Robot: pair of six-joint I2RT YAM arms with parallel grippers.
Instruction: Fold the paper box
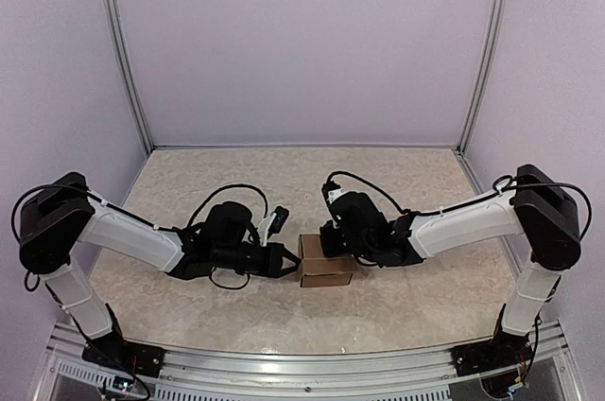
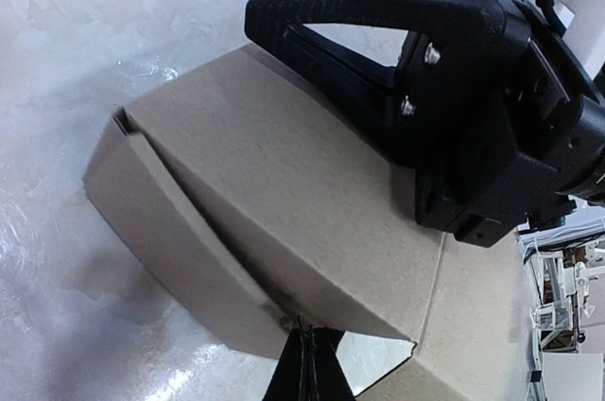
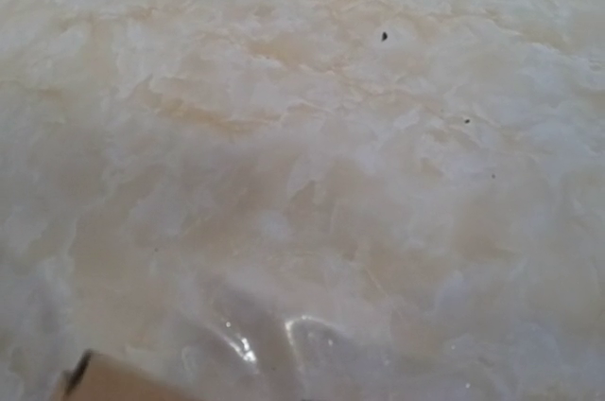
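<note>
The paper box (image 1: 324, 264) is a small brown cardboard box on the table between my two arms. In the left wrist view it (image 2: 284, 193) fills the middle, with one flap edge standing slightly proud along its near side. My left gripper (image 1: 291, 262) is shut and empty, its tips (image 2: 307, 358) touching the box's lower left edge. My right gripper (image 1: 329, 240) rests on the box's far top. It shows side-on in the left wrist view (image 2: 257, 18), so its opening is hidden. The right wrist view shows only table and one cardboard corner (image 3: 99, 380).
The marbled table top (image 1: 236, 183) stretches round the box. White walls with metal posts (image 1: 128, 61) close the back and sides. An aluminium rail (image 1: 302, 368) runs along the near edge by the arm bases.
</note>
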